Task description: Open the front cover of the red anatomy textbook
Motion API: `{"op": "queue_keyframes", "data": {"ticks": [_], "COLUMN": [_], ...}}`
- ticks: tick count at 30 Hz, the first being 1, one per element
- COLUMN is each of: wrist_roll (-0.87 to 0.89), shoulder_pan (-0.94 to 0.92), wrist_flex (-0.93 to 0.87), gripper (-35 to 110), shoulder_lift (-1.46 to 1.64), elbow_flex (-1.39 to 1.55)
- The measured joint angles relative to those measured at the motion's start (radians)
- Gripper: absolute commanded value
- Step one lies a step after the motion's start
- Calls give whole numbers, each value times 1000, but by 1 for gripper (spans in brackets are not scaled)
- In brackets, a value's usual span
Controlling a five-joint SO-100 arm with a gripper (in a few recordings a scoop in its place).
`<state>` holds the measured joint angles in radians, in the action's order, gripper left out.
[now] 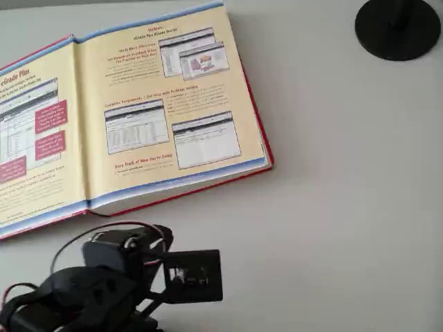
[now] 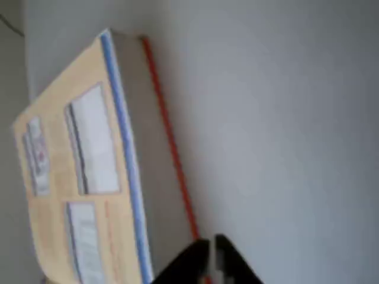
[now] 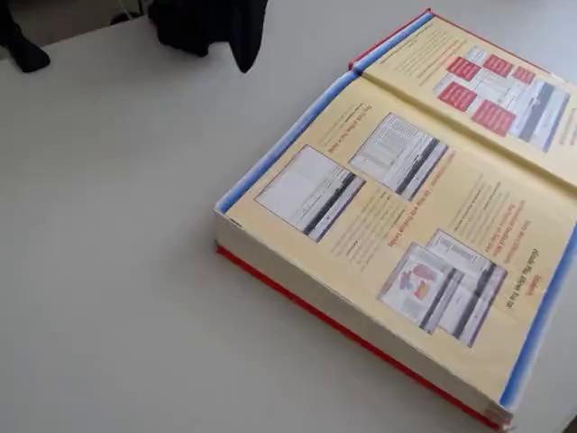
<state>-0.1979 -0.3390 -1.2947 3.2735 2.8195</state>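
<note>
We see the textbook [image 1: 173, 104] lying open on the pale table [image 1: 346, 207], its front cover [image 1: 31, 138] folded flat to the left in the overhead view, tan-yellow inner side up with red boxes. In the fixed view the cover [image 3: 487, 81] lies at the upper right. The black arm [image 1: 104, 283] sits just below the book in the overhead view, apart from it. In the wrist view the gripper [image 2: 212, 255] points at the book's red lower edge; its fingertips look nearly pressed together, pinching nothing

The red anatomy textbook [image 1: 173, 104] lies open; the front cover [image 1: 34, 138] flat at left; black arm [image 1: 104, 283] below.
</note>
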Motion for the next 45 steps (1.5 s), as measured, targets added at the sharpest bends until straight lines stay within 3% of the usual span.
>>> {"op": "queue_keyframes", "data": {"ticks": [14,45], "wrist_roll": [72,72], "shoulder_pan": [28,26], "wrist_flex": [31,31], "gripper": [0,0], "shoulder_lift": [14,14], "elbow_flex": [146,152]}}
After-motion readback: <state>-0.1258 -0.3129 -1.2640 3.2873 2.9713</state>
